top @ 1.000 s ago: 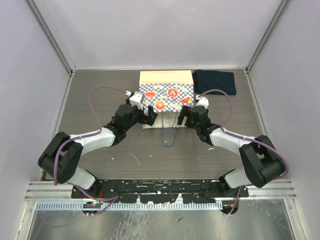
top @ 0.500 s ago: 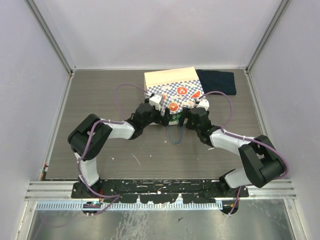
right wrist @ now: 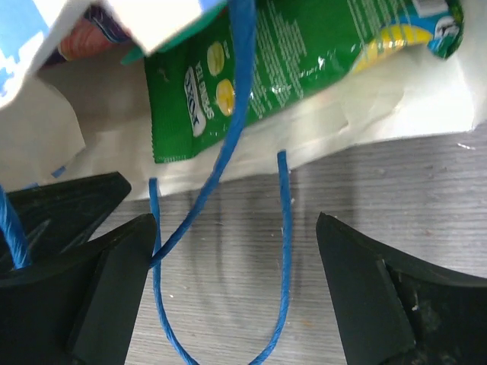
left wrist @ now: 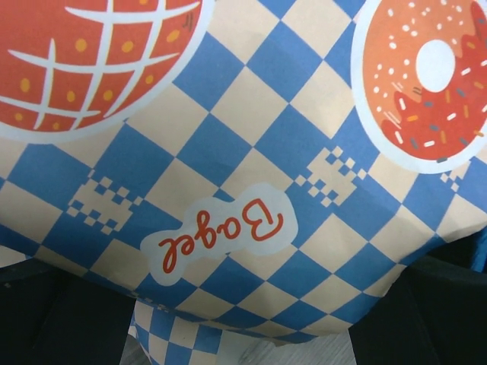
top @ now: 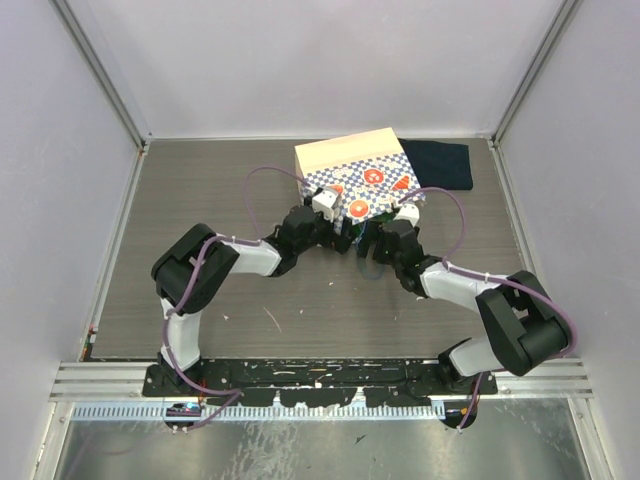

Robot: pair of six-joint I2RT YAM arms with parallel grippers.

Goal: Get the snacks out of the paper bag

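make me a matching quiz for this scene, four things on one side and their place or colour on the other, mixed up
Things:
1 paper bag
2 green snack pouch
3 navy cloth
4 blue string handle

Place or colour:
a looped on the table in front of the bag's mouth
b tan with a blue checkered band
c at the table's far edge, right of the bag
d lying in the bag's open mouth

Pairs: 1-b, 2-d, 3-c, 4-a

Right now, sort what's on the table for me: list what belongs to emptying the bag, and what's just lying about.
Belongs to the job:
- paper bag, lying flat
- green snack pouch, showing in the bag's mouth
- blue string handles, trailing from that mouth

Just lying about:
- dark navy folded cloth, at the bag's right
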